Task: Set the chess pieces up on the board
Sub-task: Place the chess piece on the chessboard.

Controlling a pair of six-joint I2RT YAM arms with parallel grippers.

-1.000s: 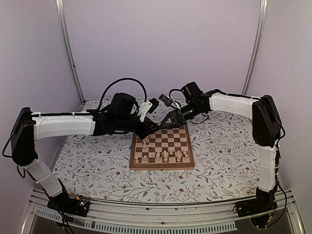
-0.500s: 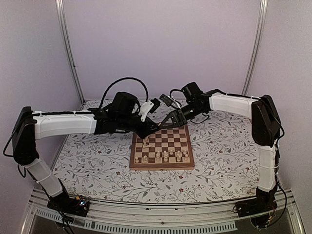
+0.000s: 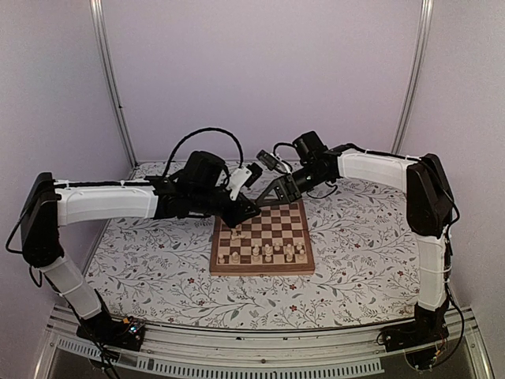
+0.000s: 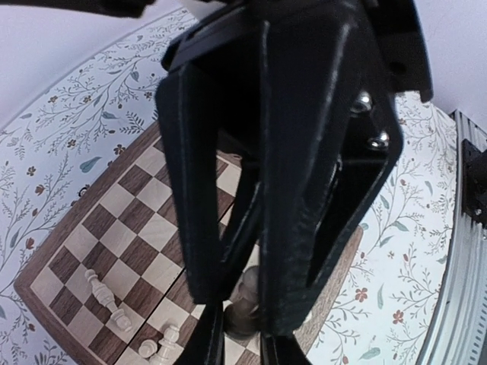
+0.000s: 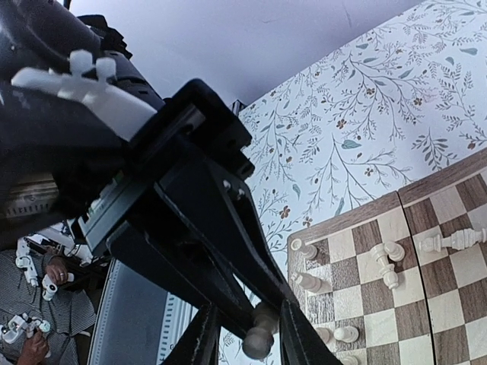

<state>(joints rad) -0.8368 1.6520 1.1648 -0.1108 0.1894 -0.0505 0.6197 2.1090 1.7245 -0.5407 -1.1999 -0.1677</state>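
Left wrist view: left pincer [image 4: 240,344] pinches a pale chess piece [image 4: 243,300] at its tips, board [image 4: 129,205] below.
Right pincer [image 5: 249,348]: part open, chess piece [image 5: 262,323] near its tips, not clamped yet.
Advice: lower upright, centre on square, then release.

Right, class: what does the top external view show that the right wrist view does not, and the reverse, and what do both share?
Only the top external view: both white-and-black robot arms whole, left and right, and the entire square brown-and-cream wooden chessboard. Only the right wrist view: a person in a striped shirt in the background, and a pale piece lying on its side. Both: the tiny pale beige wooden chess pieces, part of the board, and the floral-patterned table cover.
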